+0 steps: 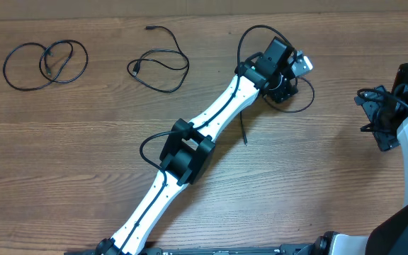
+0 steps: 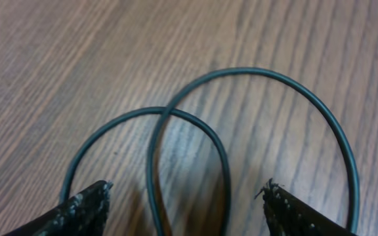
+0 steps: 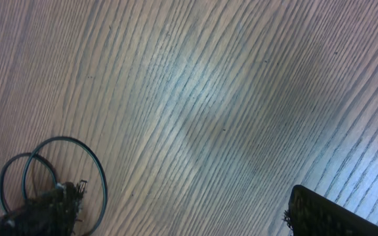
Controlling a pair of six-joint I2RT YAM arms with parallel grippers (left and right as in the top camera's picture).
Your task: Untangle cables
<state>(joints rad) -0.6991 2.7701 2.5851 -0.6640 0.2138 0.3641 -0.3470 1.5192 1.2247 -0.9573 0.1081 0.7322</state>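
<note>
Three thin black cables lie apart on the wooden table (image 1: pixel 83 156). One is a double loop (image 1: pixel 50 62) at the far left. A second loose loop (image 1: pixel 188 64) lies at the back middle. The third cable (image 1: pixel 244 131) lies under my left gripper (image 1: pixel 283 88), its loop curling out to the right. In the left wrist view this cable (image 2: pixel 268 73) forms two crossing loops, and two strands run between my left gripper's (image 2: pixel 186 208) open fingers (image 2: pixel 87 206) without touching them. My right gripper (image 1: pixel 374 117) hovers at the far right, open (image 3: pixel 182 210) over bare wood with nothing in it.
My left arm (image 1: pixel 190 142) stretches diagonally from the front edge to the back middle of the table. The right wrist view catches the third cable's loops (image 3: pixel 77 147) at its left edge, beside one finger (image 3: pixel 58 203).
</note>
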